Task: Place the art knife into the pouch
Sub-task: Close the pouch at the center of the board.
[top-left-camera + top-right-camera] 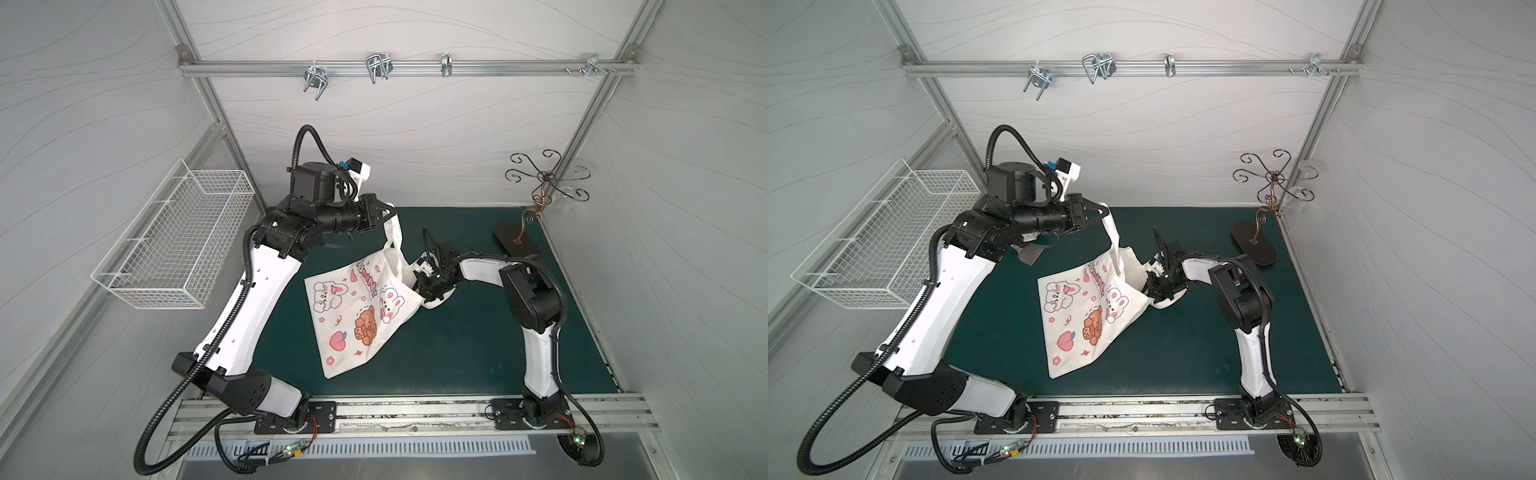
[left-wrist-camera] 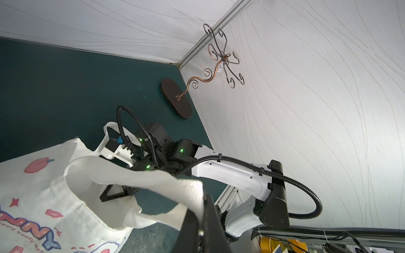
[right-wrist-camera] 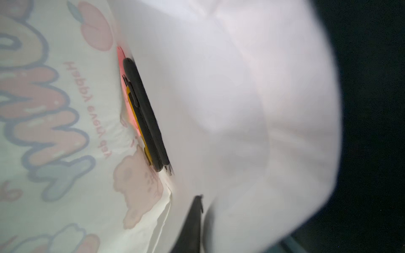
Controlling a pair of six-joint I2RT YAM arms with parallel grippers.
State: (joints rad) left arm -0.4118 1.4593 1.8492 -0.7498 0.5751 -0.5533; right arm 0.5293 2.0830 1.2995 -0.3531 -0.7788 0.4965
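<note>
The cream pouch (image 1: 353, 320) (image 1: 1084, 320) lies on the green mat, its mouth lifted toward the back. My left gripper (image 1: 390, 212) (image 2: 202, 210) is raised above the mat and shut on one white strap (image 1: 395, 237) (image 2: 153, 177), which holds the mouth open. At that mouth, my right gripper (image 1: 424, 291) (image 1: 1152, 291) reaches just inside. Its jaws (image 3: 198, 203) stand shut with nothing in them. The black and yellow art knife (image 3: 144, 116) lies loose inside the pouch, apart from the fingers. It shows only in the right wrist view.
A white wire basket (image 1: 174, 241) hangs on the left wall. A curly metal stand on a dark oval base (image 1: 519, 241) occupies the back right corner. Metal hooks (image 1: 378, 66) hang from the rail on the back wall. Bare green mat (image 1: 457, 345) lies right of the pouch.
</note>
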